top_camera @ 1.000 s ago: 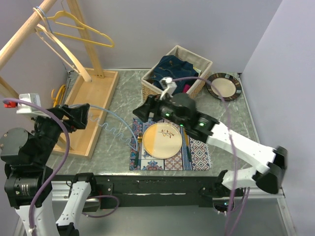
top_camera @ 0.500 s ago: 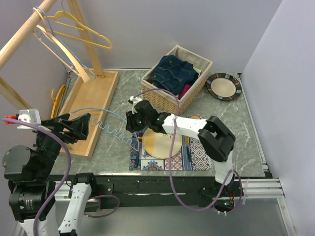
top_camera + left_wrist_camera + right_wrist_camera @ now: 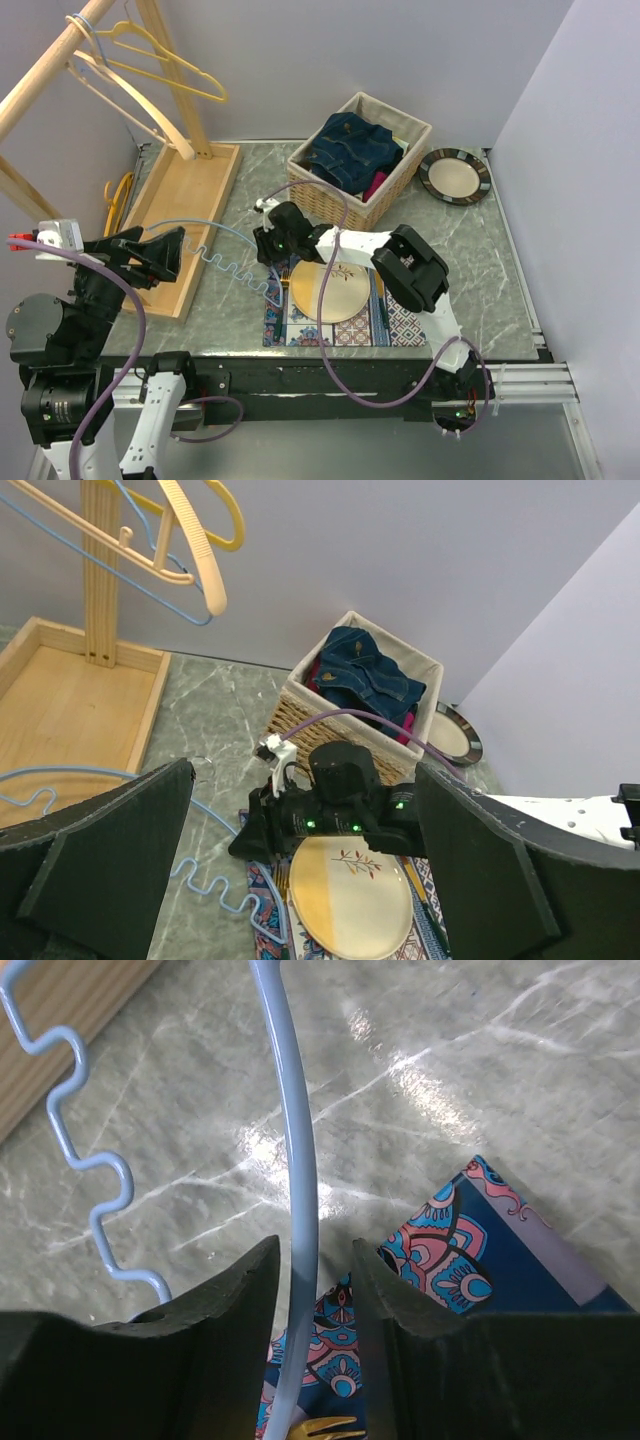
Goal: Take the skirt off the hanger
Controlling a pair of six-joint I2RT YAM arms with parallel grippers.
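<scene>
A denim skirt (image 3: 355,145) (image 3: 370,675) lies bunched in the wicker basket (image 3: 395,185), off any hanger. A light blue wire hanger (image 3: 225,268) (image 3: 210,814) (image 3: 297,1160) lies across the wooden rack's base and the marble table, one end on the patterned placemat. My right gripper (image 3: 262,255) (image 3: 240,840) (image 3: 315,1250) is low over that end. Its jaws straddle the wire, partly narrowed, with a gap still showing beside the wire. My left gripper (image 3: 150,252) (image 3: 303,770) hangs wide open above the table's left side, holding nothing.
A cream plate (image 3: 330,290) sits on the placemat (image 3: 400,320), with a fork (image 3: 320,1425) at its left edge. A dark-rimmed plate (image 3: 455,175) lies at back right. A wooden rack (image 3: 185,215) at left carries yellow and wooden hangers (image 3: 170,60).
My right arm swung from in front of the basket down to the left, onto the blue hanger's wire, and its jaws narrowed around it. The left arm shifted slightly.
</scene>
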